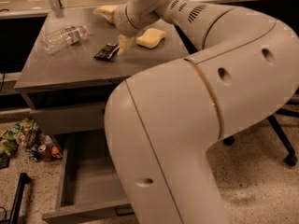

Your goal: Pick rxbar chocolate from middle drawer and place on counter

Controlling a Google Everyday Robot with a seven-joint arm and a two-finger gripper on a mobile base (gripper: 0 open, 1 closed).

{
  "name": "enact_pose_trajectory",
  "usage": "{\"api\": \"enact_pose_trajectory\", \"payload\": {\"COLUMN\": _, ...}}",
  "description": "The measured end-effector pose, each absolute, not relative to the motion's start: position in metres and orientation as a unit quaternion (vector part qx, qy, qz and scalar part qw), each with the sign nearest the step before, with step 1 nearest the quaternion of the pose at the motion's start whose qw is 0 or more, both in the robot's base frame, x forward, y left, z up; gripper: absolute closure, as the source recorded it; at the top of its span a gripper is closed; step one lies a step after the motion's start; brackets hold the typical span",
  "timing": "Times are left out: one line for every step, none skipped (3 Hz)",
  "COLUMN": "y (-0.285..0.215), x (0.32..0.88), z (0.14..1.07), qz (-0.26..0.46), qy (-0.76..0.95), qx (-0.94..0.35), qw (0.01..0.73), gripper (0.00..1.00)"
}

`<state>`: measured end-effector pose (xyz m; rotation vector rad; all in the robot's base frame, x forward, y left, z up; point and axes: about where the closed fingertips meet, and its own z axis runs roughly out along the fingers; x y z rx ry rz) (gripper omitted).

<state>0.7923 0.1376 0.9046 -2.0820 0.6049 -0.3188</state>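
Observation:
The rxbar chocolate (106, 52), a flat black bar with pale lettering, lies flat on the grey counter (70, 69), between the bottle and the sponge. My gripper (117, 37) hangs over the counter just right of the bar. It is open, and one pale finger (124, 45) points down beside the bar's right end. The middle drawer (64, 171) stands pulled out below the counter; the bare floor that shows holds nothing, and my big white arm hides its right part.
A clear plastic bottle (63, 36) lies at the counter's back left. A yellow sponge (150, 37) lies right of the gripper. Colourful snack bags (16, 136) and cans sit on the speckled floor at left. Black chair legs (282, 141) stand at right.

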Motion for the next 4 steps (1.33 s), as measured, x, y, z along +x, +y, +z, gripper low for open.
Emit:
{"api": "enact_pose_trajectory", "payload": {"y": 0.126, "x": 0.781, "z": 0.921, "qz": -0.126, "qy": 0.239, "qx": -0.841, "qw": 0.468, "gripper": 0.00}}
{"api": "enact_pose_trajectory", "payload": {"y": 0.099, "x": 0.761, "z": 0.950, "qz": -0.145, "qy": 0.237, "qx": -0.823, "qw": 0.495, "gripper": 0.00}}
{"api": "enact_pose_trajectory", "payload": {"y": 0.067, "x": 0.724, "z": 0.980, "qz": -0.182, "qy": 0.231, "qx": -0.801, "qw": 0.521, "gripper": 0.00}}
{"api": "enact_pose_trajectory", "payload": {"y": 0.050, "x": 0.694, "z": 1.004, "qz": -0.201, "qy": 0.225, "qx": -0.789, "qw": 0.536, "gripper": 0.00}}
